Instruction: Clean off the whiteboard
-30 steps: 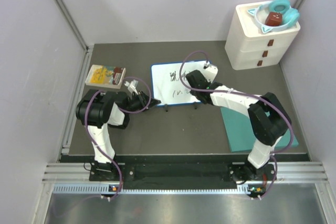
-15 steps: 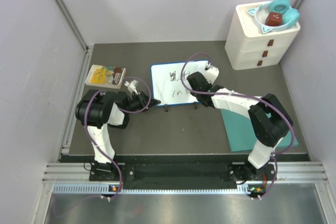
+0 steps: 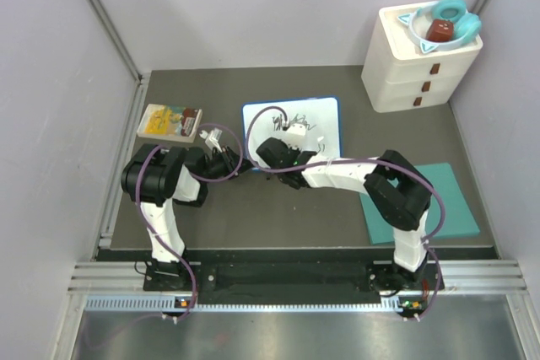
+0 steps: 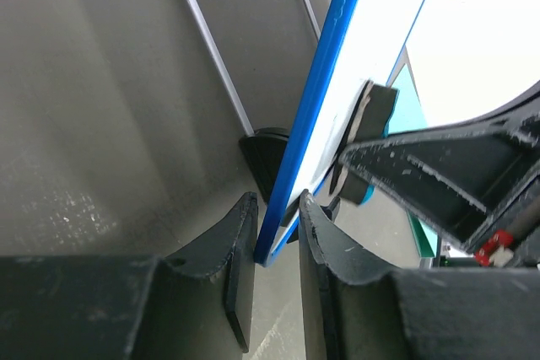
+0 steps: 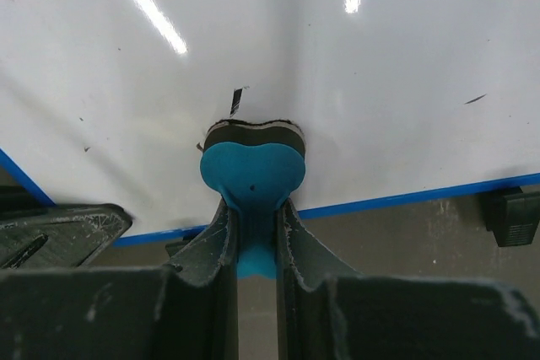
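Note:
The whiteboard (image 3: 314, 126), white with a thin blue rim, stands tilted on a wire stand at mid table, with black scribbles (image 3: 272, 121) on its upper part. My left gripper (image 3: 245, 166) is shut on the board's lower left corner; in the left wrist view its fingers (image 4: 240, 233) clamp the blue edge (image 4: 316, 107). My right gripper (image 3: 276, 154) is shut on a blue eraser (image 5: 253, 170), whose dark felt presses against the board's face (image 5: 354, 48) near its lower left rim. A small black mark (image 5: 235, 100) sits just above the eraser.
A flat teal mat (image 3: 443, 200) lies at the right under the right arm. A white drawer unit (image 3: 418, 61) with teal cat-ear headphones stands at the back right. A colourful box (image 3: 170, 121) lies at the left. The stand's wire leg (image 4: 219, 48) shows behind the board.
My right gripper has swept the eraser left along the board's lower part, from the right-middle to the lower left. The left gripper has stayed clamped on the corner.

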